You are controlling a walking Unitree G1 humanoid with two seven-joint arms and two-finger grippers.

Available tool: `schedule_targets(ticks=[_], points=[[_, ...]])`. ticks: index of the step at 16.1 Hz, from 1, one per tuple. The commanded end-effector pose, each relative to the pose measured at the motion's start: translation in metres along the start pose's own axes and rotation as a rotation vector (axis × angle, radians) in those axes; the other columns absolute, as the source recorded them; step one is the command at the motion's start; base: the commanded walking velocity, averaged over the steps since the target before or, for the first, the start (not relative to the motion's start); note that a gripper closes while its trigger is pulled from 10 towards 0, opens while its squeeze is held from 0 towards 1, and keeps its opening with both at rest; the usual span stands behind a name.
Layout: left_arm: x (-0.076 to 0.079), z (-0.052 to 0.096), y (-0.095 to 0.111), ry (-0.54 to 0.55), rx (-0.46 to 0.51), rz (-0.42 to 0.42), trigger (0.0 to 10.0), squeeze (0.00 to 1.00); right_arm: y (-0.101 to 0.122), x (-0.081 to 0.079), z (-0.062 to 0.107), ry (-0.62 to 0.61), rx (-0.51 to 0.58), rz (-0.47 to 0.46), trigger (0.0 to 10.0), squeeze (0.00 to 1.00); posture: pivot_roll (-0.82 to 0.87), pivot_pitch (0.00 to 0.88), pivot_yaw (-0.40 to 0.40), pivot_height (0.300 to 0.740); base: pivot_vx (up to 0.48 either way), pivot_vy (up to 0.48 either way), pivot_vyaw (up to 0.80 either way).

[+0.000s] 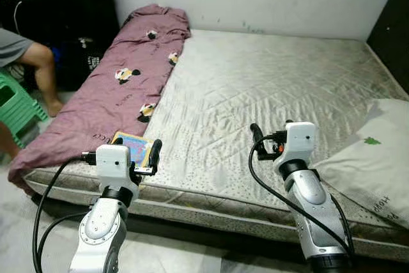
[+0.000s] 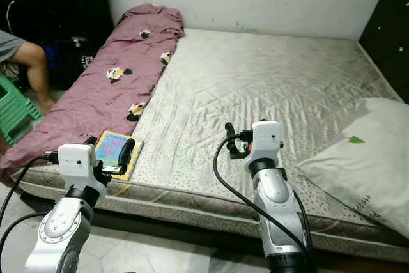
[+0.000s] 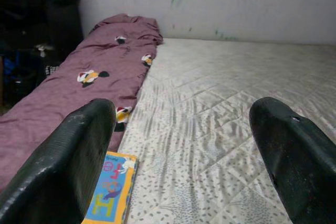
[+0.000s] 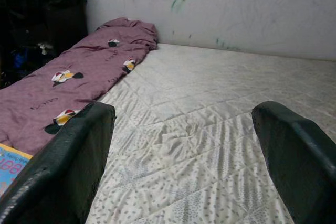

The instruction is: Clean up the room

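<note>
The bare mattress (image 1: 268, 87) fills my view with the purple blanket (image 1: 108, 87) bunched along its left edge, the pillow (image 1: 377, 158) at its right near corner, and the picture book (image 1: 132, 148) on the front edge just beyond my left gripper (image 1: 147, 158), so I hold both it and my right gripper (image 1: 265, 142) with fingers apart, ready to reach

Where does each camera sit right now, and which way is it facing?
Left and right eye views: head, looking down at the mattress; both silver arms, left gripper, right gripper.
Left wrist view: along open fingers toward the wall, book below.
Right wrist view: same direction, fingers apart.
Shared: purple blanket, mattress.
</note>
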State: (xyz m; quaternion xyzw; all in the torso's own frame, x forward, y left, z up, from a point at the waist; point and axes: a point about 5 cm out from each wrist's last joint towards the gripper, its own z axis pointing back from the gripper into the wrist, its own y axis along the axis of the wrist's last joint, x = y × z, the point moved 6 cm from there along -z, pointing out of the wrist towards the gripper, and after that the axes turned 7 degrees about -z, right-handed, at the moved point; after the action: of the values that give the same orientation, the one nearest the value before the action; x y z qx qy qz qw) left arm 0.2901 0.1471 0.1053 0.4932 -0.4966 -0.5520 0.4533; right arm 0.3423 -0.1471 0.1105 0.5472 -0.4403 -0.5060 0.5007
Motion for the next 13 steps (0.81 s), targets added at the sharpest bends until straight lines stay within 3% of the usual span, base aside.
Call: schedule_targets(ticks=[1,5,11,13], points=[[-0.0026,-0.0005,0.0026,0.008,0.01,-0.005,10.0,0.0,0.0021,-0.0017,-0.0035,0.004,0.003,-0.004,10.0,0.0,-0.06,0.0,-0.008,0.74,0.0,0.0,-0.62],[-0.0026,-0.001,0.0029,0.006,0.011,-0.003,10.0,0.0,0.0029,-0.0004,-0.0036,-0.003,0.006,-0.009,10.0,0.0,-0.07,0.0,-0.006,0.74,0.0,0.0,0.0],[-0.0037,-0.0006,0.0029,0.014,0.01,0.001,10.0,0.0,0.0018,0.0013,-0.0034,-0.01,-0.001,-0.016,10.0,0.0,-0.06,0.0,-0.007,0.74,0.0,0.0,-0.8],[-0.0042,-0.0004,0.0027,0.015,0.009,0.0,10.0,0.0,0.0022,0.0009,-0.0033,-0.01,0.003,-0.016,10.0,0.0,-0.07,0.0,-0.006,0.74,0.0,0.0,-0.23]])
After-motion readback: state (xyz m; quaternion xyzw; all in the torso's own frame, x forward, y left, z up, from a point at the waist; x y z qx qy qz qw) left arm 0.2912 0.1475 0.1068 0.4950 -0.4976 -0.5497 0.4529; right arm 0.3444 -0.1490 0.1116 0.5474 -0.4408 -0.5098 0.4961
